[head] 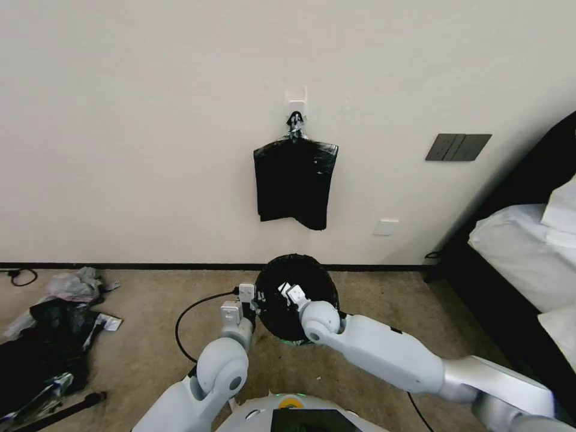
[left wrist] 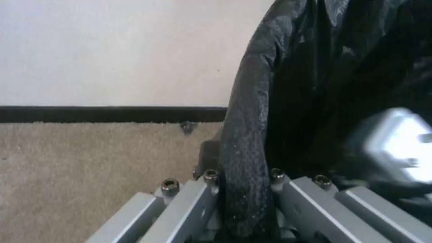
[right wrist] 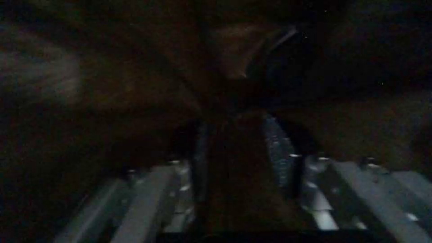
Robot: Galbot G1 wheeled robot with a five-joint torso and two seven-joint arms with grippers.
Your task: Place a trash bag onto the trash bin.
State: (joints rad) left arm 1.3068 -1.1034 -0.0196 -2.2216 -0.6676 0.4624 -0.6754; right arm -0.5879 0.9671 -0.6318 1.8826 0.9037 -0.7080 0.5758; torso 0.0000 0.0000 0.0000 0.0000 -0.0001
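The glossy black trash bag (head: 298, 298) is spread over a round opening on the carpet close to the wall. It hides the trash bin beneath it. My left gripper (head: 251, 306) is at the bag's left rim. In the left wrist view its fingers (left wrist: 205, 199) clamp the bag-covered rim (left wrist: 245, 162) between them. My right gripper (head: 288, 293) reaches down inside the bag's mouth and shows as a pale block (left wrist: 398, 148) in the left wrist view. In the dark right wrist view its fingers (right wrist: 280, 158) stand apart with black plastic around them.
A flat sheaf of black bags (head: 294, 180) hangs from a wall hook above the bin. A heap of black and grey plastic litter (head: 45, 327) lies at the left. A black cable (head: 192, 312) loops on the carpet. A bed (head: 528, 252) stands at the right.
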